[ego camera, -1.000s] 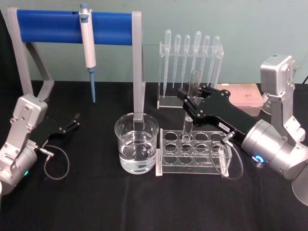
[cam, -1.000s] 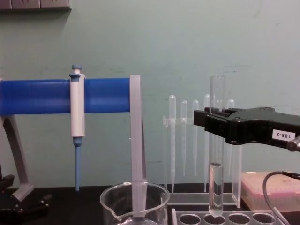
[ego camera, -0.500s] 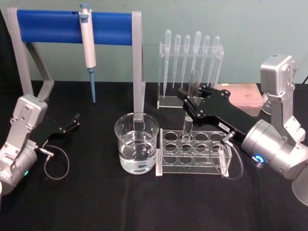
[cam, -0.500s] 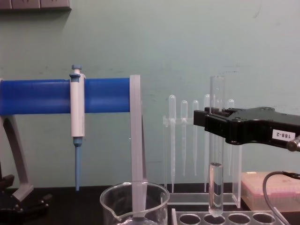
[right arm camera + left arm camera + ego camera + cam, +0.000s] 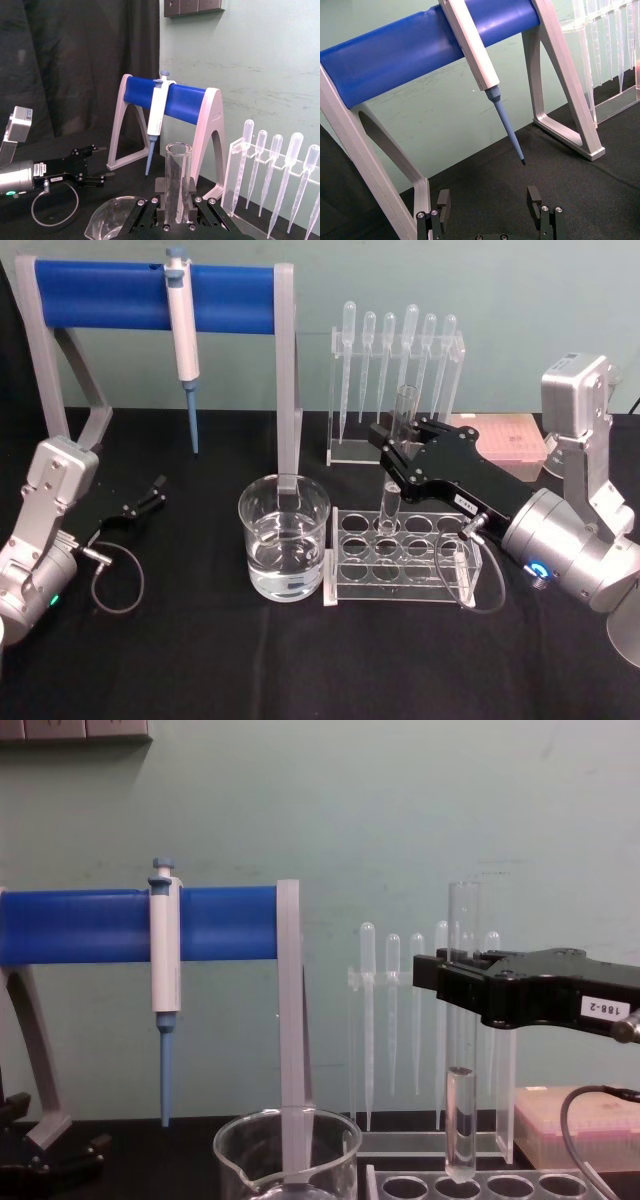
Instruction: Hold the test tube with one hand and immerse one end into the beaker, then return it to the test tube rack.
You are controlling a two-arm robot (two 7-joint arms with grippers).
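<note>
Clamping the test tube (image 5: 388, 502) somewhat above its middle, the right hand (image 5: 400, 450) has both fingers closed against the glass and holds nothing else. The tube stands upright, open rim up and rounded end down. That end sits right at the top of the rack (image 5: 400, 586), over a hole in the row nearer the back edge of the surface (image 5: 200, 660). In the chest view the bottom looks about level with the hole's rim, and I cannot tell whether it is just inside or just above. A level line shows partway up the tube's lower part, which may be liquid inside.

The relation that matters is sideways. The beaker (image 5: 255, 540), part full of clear liquid, stands just beside the rack, on the side toward the surface's left edge. From the held tube, then, the beaker lies toward the left edge. The tube's long axis is vertical, which already suits a dip. By my judgement it would have to rise clear of the rack and of the beaker's rim before crossing.

The right hand is far the nearer of the two. The left hand (image 5: 152, 494) rests near the left edge, well apart from the glassware, its fingers spread with nothing between them.

Against the pictures from a second and half a second ago, nothing has visibly shifted: the tube's height and the hand's pose are the same, and beaker and rack are unmoved.
</note>
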